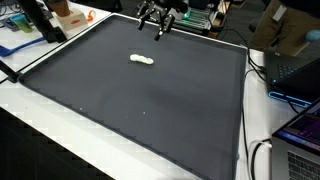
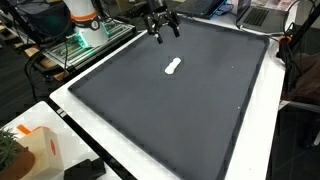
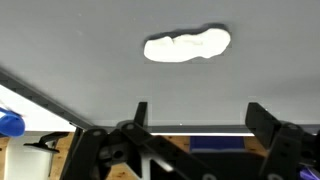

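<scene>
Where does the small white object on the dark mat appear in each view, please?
In an exterior view: the white object lies upper left of centre, below the gripper.
In an exterior view: upper centre, just below the gripper.
Wrist view: top centre, beyond the open gripper.
Shared landmark: the dark mat.

Mat (image 1: 150, 120) open all round white lump (image 1: 142, 60); equipment (image 1: 197, 14) crowds far edge behind fingers (image 3: 262, 116).

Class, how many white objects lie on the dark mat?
1. The white lumpy object lies on the dark mat, toward the edge where the open gripper hovers, apart from it. None seems hidden.
</scene>
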`<state>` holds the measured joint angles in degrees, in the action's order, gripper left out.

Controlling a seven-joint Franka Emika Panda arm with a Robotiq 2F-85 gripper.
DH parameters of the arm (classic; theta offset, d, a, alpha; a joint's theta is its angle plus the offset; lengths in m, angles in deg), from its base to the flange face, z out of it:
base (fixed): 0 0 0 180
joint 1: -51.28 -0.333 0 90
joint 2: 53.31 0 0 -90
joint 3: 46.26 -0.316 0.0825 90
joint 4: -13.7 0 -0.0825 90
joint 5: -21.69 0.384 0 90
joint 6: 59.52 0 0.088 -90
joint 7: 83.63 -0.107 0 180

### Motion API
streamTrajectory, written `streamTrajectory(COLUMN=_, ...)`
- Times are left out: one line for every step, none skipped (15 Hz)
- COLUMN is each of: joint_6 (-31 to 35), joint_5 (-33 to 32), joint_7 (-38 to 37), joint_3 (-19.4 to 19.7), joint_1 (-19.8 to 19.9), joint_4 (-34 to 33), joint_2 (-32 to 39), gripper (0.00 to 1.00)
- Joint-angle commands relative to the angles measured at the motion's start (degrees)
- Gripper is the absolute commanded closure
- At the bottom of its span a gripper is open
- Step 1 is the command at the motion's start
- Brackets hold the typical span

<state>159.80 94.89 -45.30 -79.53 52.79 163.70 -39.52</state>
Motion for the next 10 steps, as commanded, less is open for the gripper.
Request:
streamTrajectory(joint_6=1.8, joint_5=-4.2, joint_7=-2.6, joint_3=1.8, joint_1=0.7, joint_4=-0.8, joint_2=5.2, gripper=0.0)
streamTrajectory(joint_6=1.4, joint_5=-4.2, joint_7=-2.2, joint_3=2.3, joint_1=0.8, joint_4=-1.1, joint_2=5.6, gripper=0.0)
streamTrajectory(joint_6=-0.5, joint_5=-3.2, joint_7=-0.7, joint_3=2.6, joint_1=1.2, joint_4=-1.2, joint_2=4.9, gripper=0.0)
streamTrajectory(joint_6=-2.0, joint_5=-2.6, joint_7=0.2, joint_3=2.7, joint_1=1.7, joint_4=-1.2, joint_2=4.2, gripper=0.0)
streamTrajectory(joint_6=-2.7, joint_5=-1.5, joint_7=1.4, joint_3=3.0, joint_1=1.9, joint_4=-1.6, joint_2=3.8, gripper=0.0)
streamTrajectory(joint_6=-3.2, joint_5=-0.2, joint_7=3.0, joint_3=3.5, joint_1=2.1, joint_4=-2.1, joint_2=3.8, gripper=0.0)
streamTrajectory(joint_6=-3.0, joint_5=1.9, joint_7=4.9, joint_3=4.1, joint_1=2.1, joint_4=-2.8, joint_2=4.2, gripper=0.0)
streamTrajectory(joint_6=-5.1, joint_5=2.4, joint_7=5.6, joint_3=3.9, joint_1=2.7, joint_4=-2.6, joint_2=3.1, gripper=0.0)
streamTrajectory(joint_6=-1.8, joint_5=-0.1, joint_7=2.7, joint_3=3.7, joint_1=1.9, joint_4=-2.2, joint_2=4.5, gripper=0.0)
streamTrajectory(joint_6=-2.7, joint_5=0.5, joint_7=3.6, joint_3=3.8, joint_1=2.3, joint_4=-2.5, joint_2=4.4, gripper=0.0)
